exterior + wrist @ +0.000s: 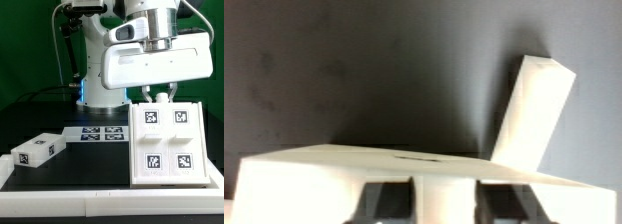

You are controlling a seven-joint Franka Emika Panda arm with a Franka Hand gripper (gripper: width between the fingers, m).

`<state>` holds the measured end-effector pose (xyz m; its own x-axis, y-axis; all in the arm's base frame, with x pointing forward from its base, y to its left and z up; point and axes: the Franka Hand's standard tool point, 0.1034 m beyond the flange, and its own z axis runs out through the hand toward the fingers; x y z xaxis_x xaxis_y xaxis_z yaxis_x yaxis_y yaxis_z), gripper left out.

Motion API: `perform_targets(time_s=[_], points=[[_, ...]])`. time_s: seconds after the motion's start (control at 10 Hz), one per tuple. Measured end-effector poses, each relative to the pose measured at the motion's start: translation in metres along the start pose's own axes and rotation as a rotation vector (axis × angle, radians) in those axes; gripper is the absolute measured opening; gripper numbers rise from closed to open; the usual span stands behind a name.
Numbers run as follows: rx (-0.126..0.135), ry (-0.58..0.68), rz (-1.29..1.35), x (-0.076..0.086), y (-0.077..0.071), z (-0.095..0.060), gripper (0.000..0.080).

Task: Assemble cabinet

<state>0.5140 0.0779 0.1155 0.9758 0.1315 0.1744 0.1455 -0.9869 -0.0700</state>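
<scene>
Black table (60, 175) against a dark backdrop, exterior view. Shown: one cabinet (166, 142), one smaller white block (38, 150), one marker board (100, 133), one arm (150, 55).

The cabinet stands on the exterior view's right. Its broad face, bearing four marker tags, faces the exterior camera, and the cabinet stands nearly upright. The block lies well apart on the exterior view's left, with the marker board between them.

The arm reaches straight down, gripper (156, 97) at the cabinet's top edge. In the wrist view, the dark fingers (393, 203) stand narrow, pinching a small white knob on top of the cabinet; one white panel (530, 110) rises tilted beyond.
</scene>
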Motion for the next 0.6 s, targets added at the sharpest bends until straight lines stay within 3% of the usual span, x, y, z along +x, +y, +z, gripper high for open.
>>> perform_targets(time_s=[0.3, 0.6], points=[[0.0, 0.0, 0.0, 0.0, 0.0, 0.0, 0.0134], [0.006, -0.008, -0.001, 0.019, -0.002, -0.013, 0.0115]])
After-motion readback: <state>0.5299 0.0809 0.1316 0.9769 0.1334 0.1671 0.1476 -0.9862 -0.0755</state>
